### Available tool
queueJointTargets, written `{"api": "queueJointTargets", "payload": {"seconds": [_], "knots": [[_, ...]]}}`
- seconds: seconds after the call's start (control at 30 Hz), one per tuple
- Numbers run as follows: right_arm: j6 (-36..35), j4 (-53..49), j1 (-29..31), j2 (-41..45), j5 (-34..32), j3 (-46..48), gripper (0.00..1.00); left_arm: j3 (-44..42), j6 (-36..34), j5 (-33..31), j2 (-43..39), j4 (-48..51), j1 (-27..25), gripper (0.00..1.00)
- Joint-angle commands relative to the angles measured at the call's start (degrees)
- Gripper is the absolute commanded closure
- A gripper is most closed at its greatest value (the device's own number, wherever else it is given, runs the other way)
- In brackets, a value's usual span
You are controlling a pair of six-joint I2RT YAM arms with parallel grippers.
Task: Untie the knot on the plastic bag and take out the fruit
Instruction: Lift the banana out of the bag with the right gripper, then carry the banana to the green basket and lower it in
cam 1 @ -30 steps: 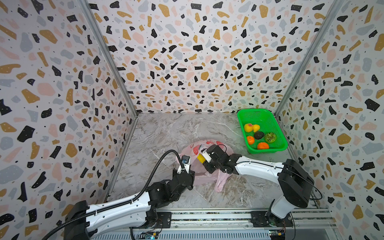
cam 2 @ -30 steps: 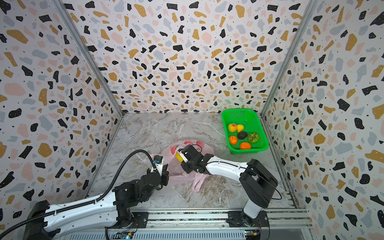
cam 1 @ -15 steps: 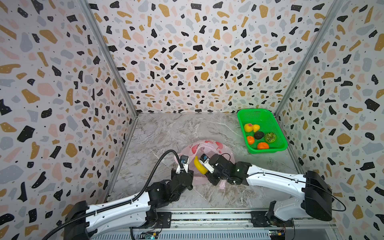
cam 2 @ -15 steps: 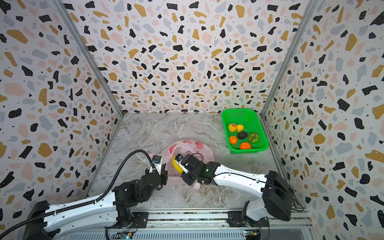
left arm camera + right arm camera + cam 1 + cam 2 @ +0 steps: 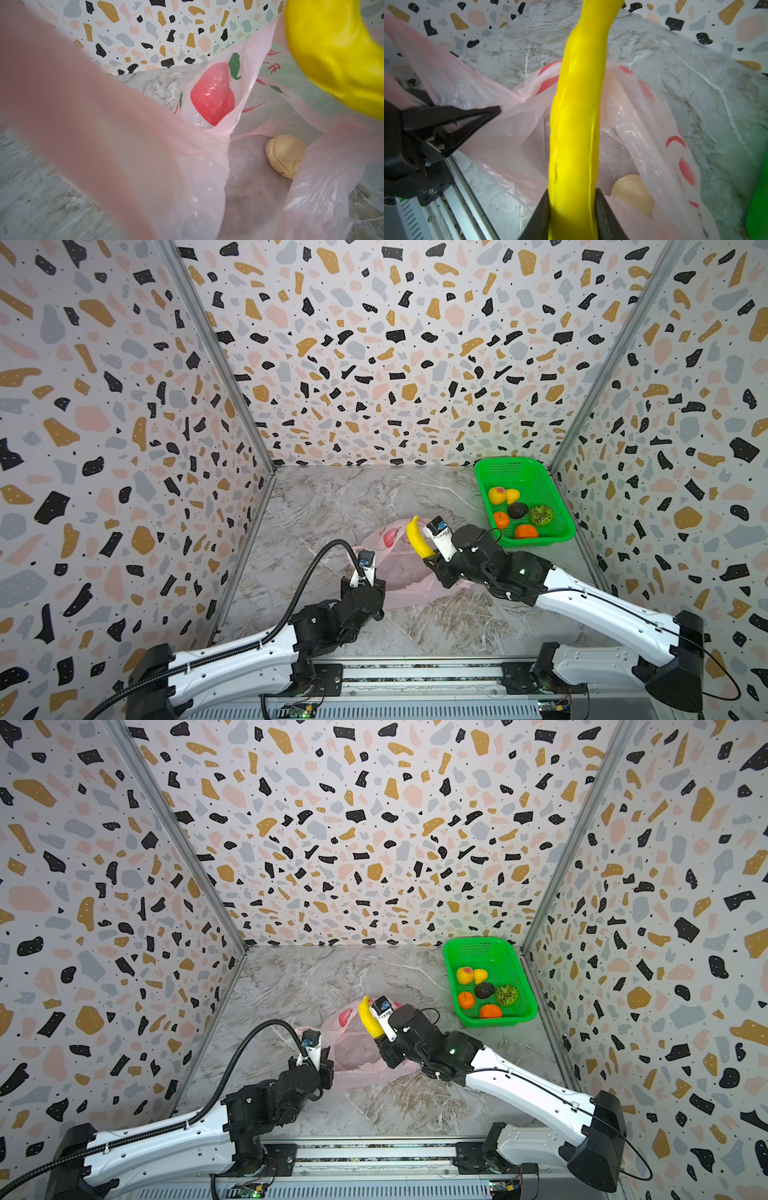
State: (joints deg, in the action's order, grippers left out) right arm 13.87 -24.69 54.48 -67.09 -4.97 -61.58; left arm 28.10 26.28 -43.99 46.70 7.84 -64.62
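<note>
The right gripper (image 5: 572, 199) has its two black jaws pressed against the sides of the banana (image 5: 579, 104) near one end. They stand only as far apart as the fruit is thick. The rest of the banana runs away from the jaws, over the open mouth of the plastic bag (image 5: 512, 133). In both top views the banana (image 5: 417, 537) (image 5: 370, 1019) tilts upward, lifted above the bag's far rim.

The left gripper (image 5: 494, 111) is fully closed. Its fingertips pinch a strip of the bag's pale pink film, which stretches taut from the tips back to the bag's near-left edge. Seen from the left wrist, that film fills much of the picture as a blurred pink band (image 5: 93, 116).

Inside the plastic bag, a cream bumpy ball (image 5: 285, 158) (image 5: 631, 191) lies on the bottom, under the banana. The bag (image 5: 399, 576) (image 5: 357, 1052) sits crumpled on the marble tabletop (image 5: 353, 506) between the two arms, with a red fruit print on its far wall.

To the right of the bag and farther back, well apart from it, stands a green basket (image 5: 536, 540) (image 5: 490, 1021). It holds a peach, a small lemon, an avocado (image 5: 518, 510), a kiwi half (image 5: 540, 514) and two tangerines (image 5: 501, 520).
</note>
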Motion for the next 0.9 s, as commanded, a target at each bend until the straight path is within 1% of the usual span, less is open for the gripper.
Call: {"api": "queueJointTargets", "payload": {"seconds": [0.0, 0.13, 0.27, 0.4, 0.6, 0.73, 0.87], "knots": [[-0.1, 0.6, -2.7, 2.3, 1.5, -2.4, 0.73, -0.6, -1.0, -0.7, -0.6, -0.5, 0.3, 1.0], [-0.3, 3.1, -6.7, 2.7, 5.6, -3.1, 0.72, -0.2, -1.9, -0.6, -0.5, -0.5, 0.3, 1.0], [0.4, 6.1, -7.3, 2.0, 7.6, -3.0, 0.72, 0.4, -2.8, -0.3, 0.1, -1.1, 0.3, 1.0], [0.0, 6.7, -8.8, 1.7, 5.9, -3.8, 0.72, 0.6, -2.8, 0.0, 0.6, -0.5, 0.3, 1.0], [-1.7, 6.0, -17.3, 1.9, 6.2, -4.1, 0.72, -0.2, -2.6, -0.3, -0.5, 0.2, 0.3, 1.0], [-4.0, 5.3, -25.3, 0.2, 8.1, -4.5, 0.71, 0.4, -3.0, -0.7, -1.2, 0.3, 0.3, 1.0], [-6.5, 6.3, -33.9, -3.3, 8.8, -3.2, 0.71, 0.8, -3.9, -0.9, -1.2, -0.5, 0.3, 1.0]]}}
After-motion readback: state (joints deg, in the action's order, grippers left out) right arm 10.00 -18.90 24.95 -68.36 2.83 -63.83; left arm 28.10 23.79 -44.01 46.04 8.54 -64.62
